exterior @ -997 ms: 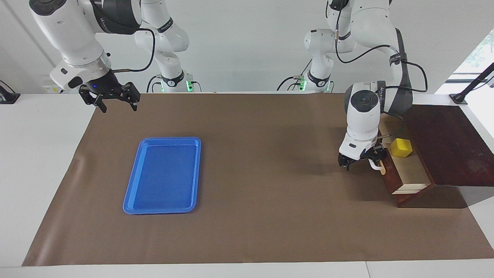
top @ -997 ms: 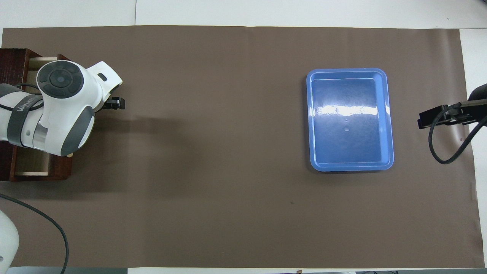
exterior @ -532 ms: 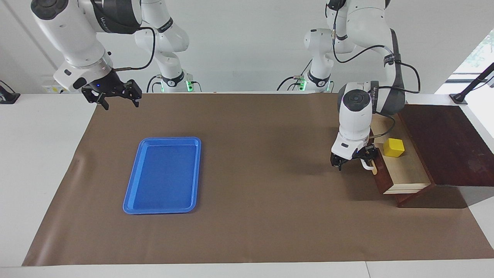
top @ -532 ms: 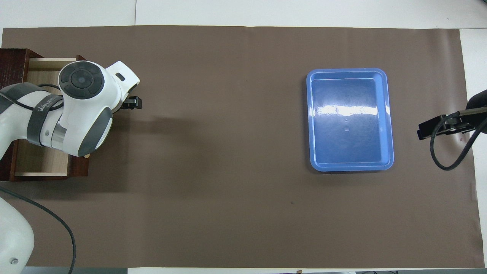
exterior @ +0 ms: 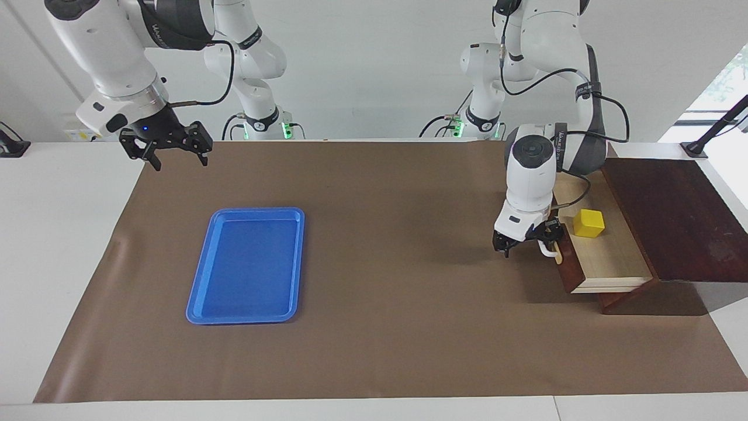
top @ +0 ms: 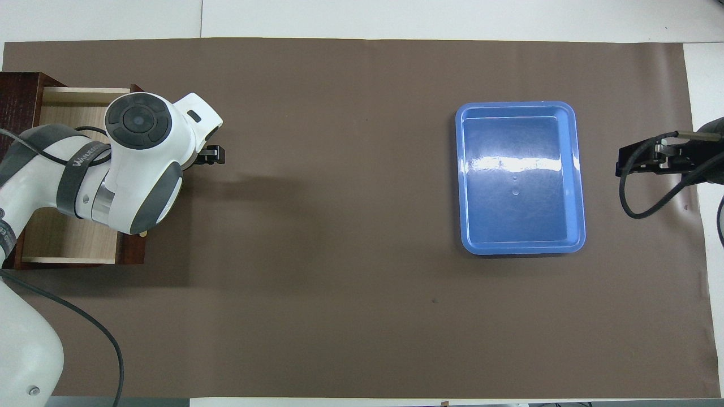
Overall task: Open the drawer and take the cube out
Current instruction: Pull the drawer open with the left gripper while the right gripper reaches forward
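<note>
Drawer (exterior: 608, 260) stands well pulled out of the dark wooden box (exterior: 678, 216) at the left arm's end of the desk (exterior: 374, 351), pale inside showing; cube (exterior: 588, 223) sits in it, toward the end nearer the robots, just beside the drawer front. Left gripper (exterior: 529, 240) is at the white handle (exterior: 548, 250), fingers hooked around the bar and spread wide, so it looks like a hook-pull, not a pinch; can't tell if they press on it. In the overhead view the left arm covers the handle and cube. Right gripper (exterior: 166, 146) is starting to move in the air over the desk edge near the blue tray (exterior: 248, 263), fingers open, holding nothing.

Step in hand, as I judge it: finish the pull. Keep it straight along the drawer's slide, no twist, so the box doesn't drag. Stop once the cube is fully clear, then lift off the handle upward before moving over the cube. Come down on the cube from above, fingers straddling two flat sides, clear of the drawer front
</note>
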Tool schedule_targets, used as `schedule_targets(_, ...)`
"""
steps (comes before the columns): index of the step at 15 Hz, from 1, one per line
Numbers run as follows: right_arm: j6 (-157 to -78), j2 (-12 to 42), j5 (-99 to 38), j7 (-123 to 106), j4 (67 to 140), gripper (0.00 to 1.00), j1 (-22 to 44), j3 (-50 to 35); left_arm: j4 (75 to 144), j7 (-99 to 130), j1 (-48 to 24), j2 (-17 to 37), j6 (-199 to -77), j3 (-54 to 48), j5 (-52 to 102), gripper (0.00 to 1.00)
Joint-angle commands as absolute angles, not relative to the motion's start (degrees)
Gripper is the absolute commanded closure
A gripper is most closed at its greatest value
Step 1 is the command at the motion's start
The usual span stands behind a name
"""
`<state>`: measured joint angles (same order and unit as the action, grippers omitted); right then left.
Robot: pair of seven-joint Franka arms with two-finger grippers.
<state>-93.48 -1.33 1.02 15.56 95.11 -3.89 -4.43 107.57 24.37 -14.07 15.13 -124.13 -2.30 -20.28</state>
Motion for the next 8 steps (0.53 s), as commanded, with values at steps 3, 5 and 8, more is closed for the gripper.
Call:
schedule_targets(3,-98.3,0.9,0.7,40.6,96.2,0.00,0.1,-5.0,105.9,25.6,-15.6,15.8,-122.0,-2.0,-18.1,0.00)
schedule_targets(5,-99.8,2.8,0.4,50.1,95.8,0.00,0.8,-5.1,105.7,25.6,-15.6,15.8,-121.8,-1.9,-18.1,0.00)
schedule_targets(8,-103.9,6.1,-5.7,63.3,95.1,0.00,2.7,-5.1,103.3,25.3,-14.9,15.8,-118.5,-1.8,-18.2,0.00)
